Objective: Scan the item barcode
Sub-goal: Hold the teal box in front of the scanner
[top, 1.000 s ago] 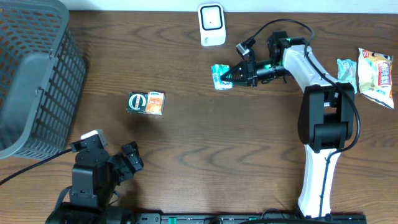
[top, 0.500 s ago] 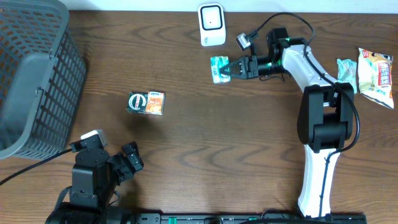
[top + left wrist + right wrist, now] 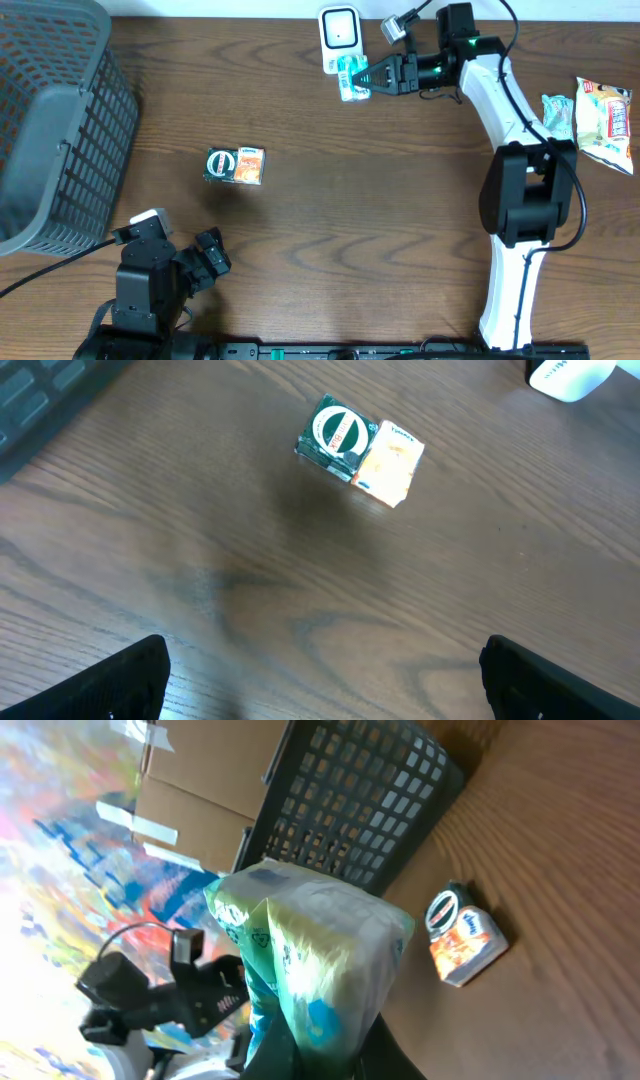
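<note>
My right gripper (image 3: 366,75) is shut on a green and white packet (image 3: 349,78), held in the air just in front of the white barcode scanner (image 3: 340,36) at the table's far edge. In the right wrist view the packet (image 3: 318,948) stands up between the two dark fingers and fills the middle of the frame. Whether a barcode faces the scanner I cannot tell. At the near left my left gripper (image 3: 211,258) rests open above bare wood, its fingers (image 3: 125,682) wide apart with nothing between them.
A small green and orange box (image 3: 234,166) lies on the table left of centre, also in the left wrist view (image 3: 360,450). A grey mesh basket (image 3: 50,130) stands at the far left. Snack packets (image 3: 605,120) lie at the right edge.
The right arm has carried the packet up and toward the far edge, from the open table to right in front of the scanner. The left arm has not moved.
</note>
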You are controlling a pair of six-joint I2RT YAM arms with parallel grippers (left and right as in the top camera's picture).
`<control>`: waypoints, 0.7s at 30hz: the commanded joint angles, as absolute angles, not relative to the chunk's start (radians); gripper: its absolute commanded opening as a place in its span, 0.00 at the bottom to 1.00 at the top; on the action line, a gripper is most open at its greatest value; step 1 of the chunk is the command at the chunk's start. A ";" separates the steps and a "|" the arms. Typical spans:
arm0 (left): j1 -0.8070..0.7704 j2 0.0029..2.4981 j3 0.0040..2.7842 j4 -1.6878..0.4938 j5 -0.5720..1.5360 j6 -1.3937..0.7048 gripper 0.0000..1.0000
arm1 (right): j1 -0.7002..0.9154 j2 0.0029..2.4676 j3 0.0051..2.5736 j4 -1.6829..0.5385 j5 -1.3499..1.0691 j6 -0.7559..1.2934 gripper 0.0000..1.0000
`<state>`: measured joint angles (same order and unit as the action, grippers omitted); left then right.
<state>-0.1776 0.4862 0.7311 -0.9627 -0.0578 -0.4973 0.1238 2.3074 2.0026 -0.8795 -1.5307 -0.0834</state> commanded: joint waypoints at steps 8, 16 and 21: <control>-0.175 0.482 0.733 -0.964 -0.060 -0.495 0.98 | 0.130 2.222 2.028 -1.205 -1.563 -0.351 0.01; -0.175 0.482 0.733 -0.964 -0.060 -0.495 0.98 | 0.130 2.222 2.028 -1.447 -1.562 -0.628 0.01; -0.175 0.482 0.733 -0.964 -0.060 -0.495 0.98 | 0.130 2.222 2.028 -1.448 -1.562 -0.633 0.01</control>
<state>-0.1776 0.4862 0.7311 -0.9627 -0.0578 -0.4973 0.1238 2.2524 2.0148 -1.4467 -1.5337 -0.5636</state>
